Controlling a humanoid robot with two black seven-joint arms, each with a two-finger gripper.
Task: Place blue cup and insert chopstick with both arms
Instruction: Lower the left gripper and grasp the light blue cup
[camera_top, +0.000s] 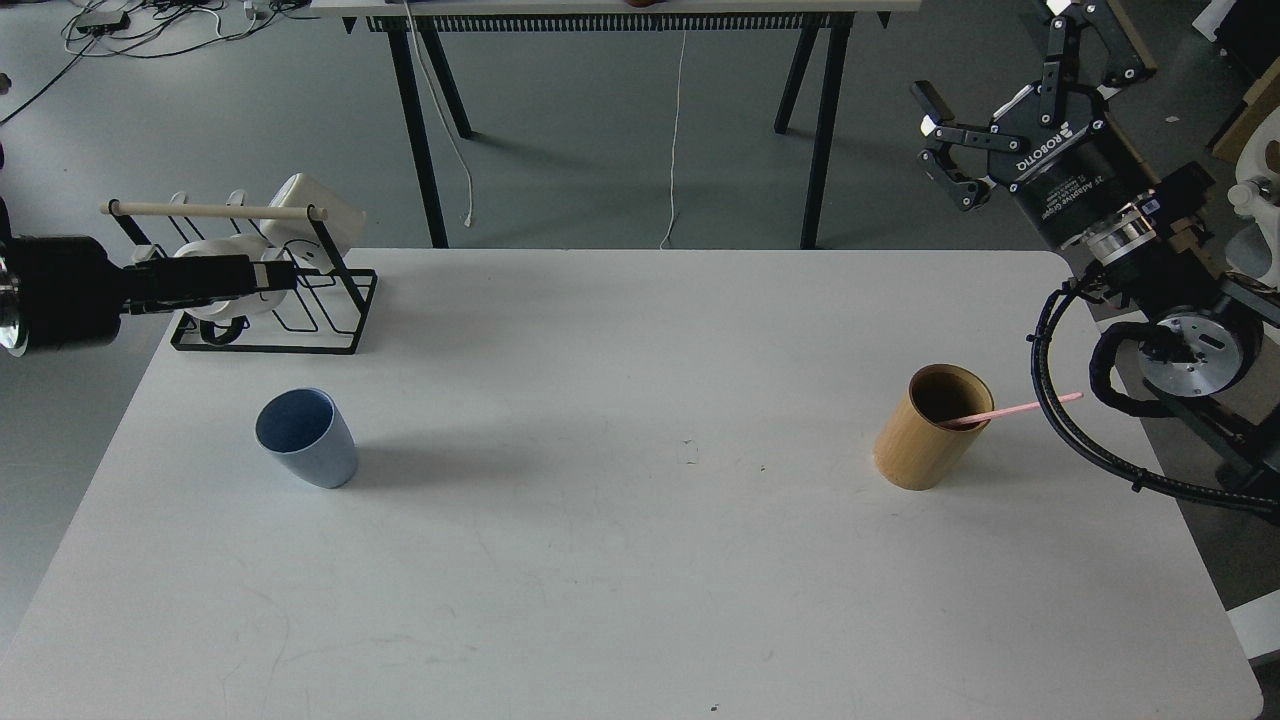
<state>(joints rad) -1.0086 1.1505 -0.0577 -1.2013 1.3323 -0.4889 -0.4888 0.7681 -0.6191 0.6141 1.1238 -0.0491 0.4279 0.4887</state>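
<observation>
Standing apart: one blue cup (306, 437), one chopstick (1010, 411) in bamboo holder (932, 427); right pincer (985, 95) spread, left pincer (290, 272) unclear.

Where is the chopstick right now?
In the head view the chopstick is on the table's right side, leaning in the bamboo holder, its free end pointing right toward the table edge, well below the right pincer.

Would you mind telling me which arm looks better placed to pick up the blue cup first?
Left. The blue cup stands upright on the table's left side, near the left gripper by the mug rack. The right gripper, open, hangs off the far right corner.
</observation>
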